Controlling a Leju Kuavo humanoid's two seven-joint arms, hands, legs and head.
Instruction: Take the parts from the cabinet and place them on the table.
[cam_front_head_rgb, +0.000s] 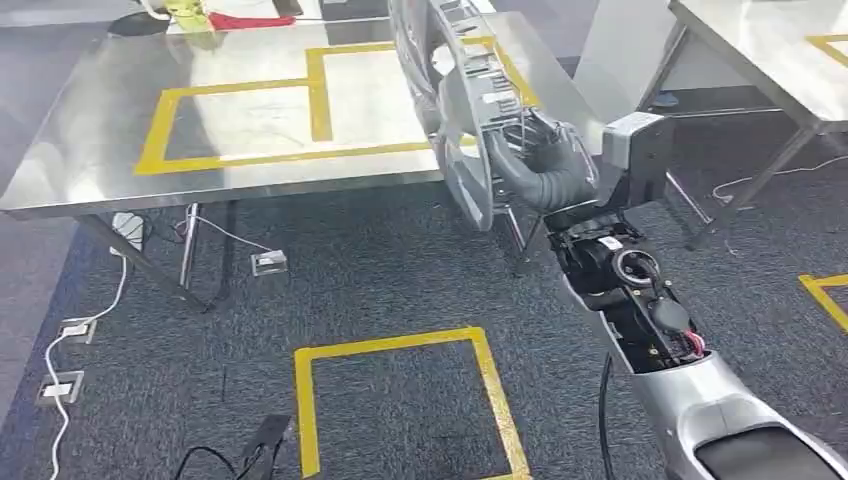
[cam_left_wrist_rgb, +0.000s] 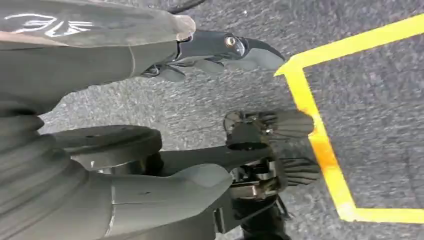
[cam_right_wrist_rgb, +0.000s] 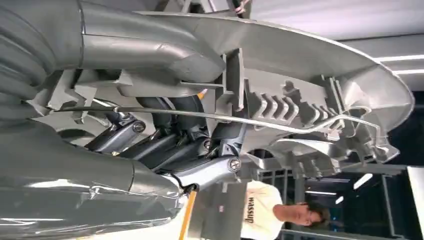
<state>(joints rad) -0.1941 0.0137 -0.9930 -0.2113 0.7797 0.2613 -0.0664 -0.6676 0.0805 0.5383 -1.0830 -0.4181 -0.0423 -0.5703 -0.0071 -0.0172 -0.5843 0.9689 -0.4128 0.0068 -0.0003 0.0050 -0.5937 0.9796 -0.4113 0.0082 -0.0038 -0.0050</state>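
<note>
A large silver cast metal part (cam_front_head_rgb: 455, 95), curved with ribs and a wire rod, stands on edge above the near right corner of the steel table (cam_front_head_rgb: 90, 150). My right hand (cam_front_head_rgb: 545, 165) grips its ribbed inner side. In the right wrist view its fingers (cam_right_wrist_rgb: 165, 142) wrap round the ribs of the part (cam_right_wrist_rgb: 310, 107), thumb (cam_right_wrist_rgb: 150, 52) on the other side. My left hand (cam_left_wrist_rgb: 220, 50) hangs over the grey carpet with nothing in it, fingers loosely extended.
Yellow tape rectangles (cam_front_head_rgb: 235, 125) mark the table top. A yellow tape square (cam_front_head_rgb: 400, 400) lies on the carpet before me. Cables and floor sockets (cam_front_head_rgb: 70, 340) sit at the left. A second steel table (cam_front_head_rgb: 770, 60) stands at the right. A person in a white shirt (cam_right_wrist_rgb: 260, 212) stands beyond.
</note>
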